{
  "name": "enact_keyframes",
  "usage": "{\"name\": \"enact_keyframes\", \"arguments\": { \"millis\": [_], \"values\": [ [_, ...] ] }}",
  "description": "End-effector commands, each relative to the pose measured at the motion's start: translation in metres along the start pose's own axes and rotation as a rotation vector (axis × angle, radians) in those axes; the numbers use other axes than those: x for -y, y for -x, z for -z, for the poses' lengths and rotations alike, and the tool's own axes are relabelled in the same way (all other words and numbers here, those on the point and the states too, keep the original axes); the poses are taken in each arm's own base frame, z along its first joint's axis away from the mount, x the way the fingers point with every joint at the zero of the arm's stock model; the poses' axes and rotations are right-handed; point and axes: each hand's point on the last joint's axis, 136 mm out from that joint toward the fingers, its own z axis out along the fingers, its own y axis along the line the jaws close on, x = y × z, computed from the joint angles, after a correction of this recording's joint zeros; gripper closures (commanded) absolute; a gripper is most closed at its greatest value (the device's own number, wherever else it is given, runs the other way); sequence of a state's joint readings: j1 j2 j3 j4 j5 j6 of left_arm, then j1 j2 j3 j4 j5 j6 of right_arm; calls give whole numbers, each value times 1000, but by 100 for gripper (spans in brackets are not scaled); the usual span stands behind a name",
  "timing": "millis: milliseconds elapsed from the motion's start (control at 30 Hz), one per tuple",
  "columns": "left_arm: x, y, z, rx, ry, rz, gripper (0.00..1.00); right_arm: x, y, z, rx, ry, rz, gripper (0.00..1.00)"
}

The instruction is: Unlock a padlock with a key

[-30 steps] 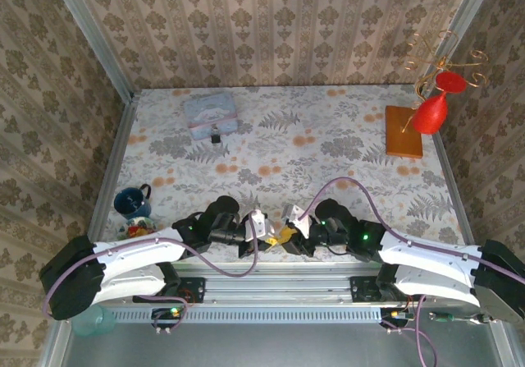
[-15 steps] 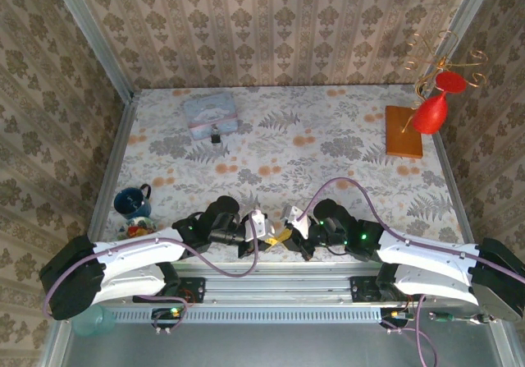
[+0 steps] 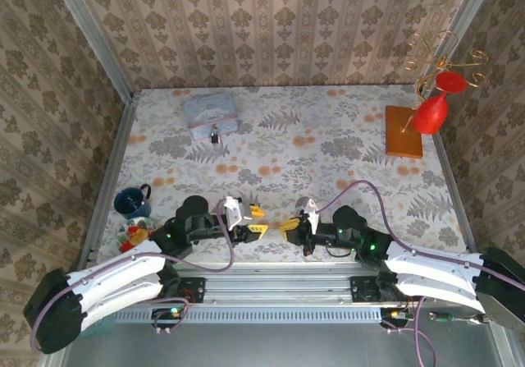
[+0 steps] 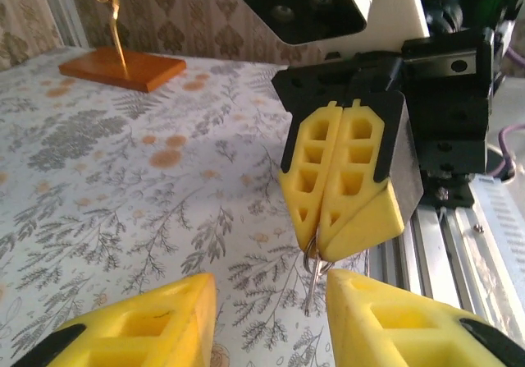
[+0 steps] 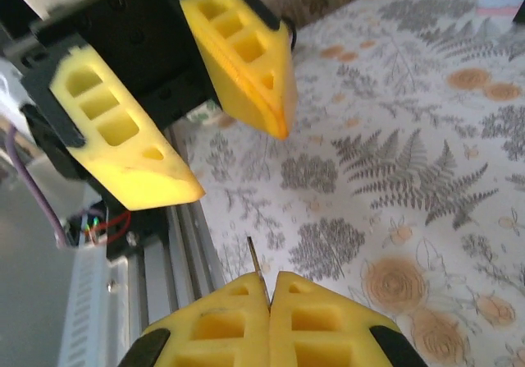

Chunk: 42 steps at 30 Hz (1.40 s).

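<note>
Table (image 3: 344, 162): tin (image 3: 211, 111) far left, padlock (image 3: 215, 136) just beside its near edge, well apart from both arms. Left gripper (image 3: 260, 219) spread, empty. Right gripper (image 3: 288, 226) pressed together, pinching key (image 5: 255, 262); tip sticks out, likely for insertion.

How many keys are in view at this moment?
1: the key hangs pinched in the shut right end effector, opposite the open left end effector. The tin might hide more.
</note>
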State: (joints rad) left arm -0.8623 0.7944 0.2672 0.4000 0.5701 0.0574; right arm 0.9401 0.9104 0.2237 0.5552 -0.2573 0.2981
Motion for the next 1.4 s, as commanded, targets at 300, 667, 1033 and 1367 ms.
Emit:
{"name": "enact_keyframes", "arguments": {
  "millis": [300,667,1033,1367],
  "values": [
    [19,22,1,113,-161,77,72,-25,65,-1,279,95,-88,100],
    [12,25,7,128,-130,89,75,-19,55,-3,253,64,-86,100],
    [11,25,6,125,-133,101,79,-23,50,-10,220,85,-72,100],
    [14,23,3,111,-171,118,96,-24,55,-12,240,89,-82,100]
  ]
}}
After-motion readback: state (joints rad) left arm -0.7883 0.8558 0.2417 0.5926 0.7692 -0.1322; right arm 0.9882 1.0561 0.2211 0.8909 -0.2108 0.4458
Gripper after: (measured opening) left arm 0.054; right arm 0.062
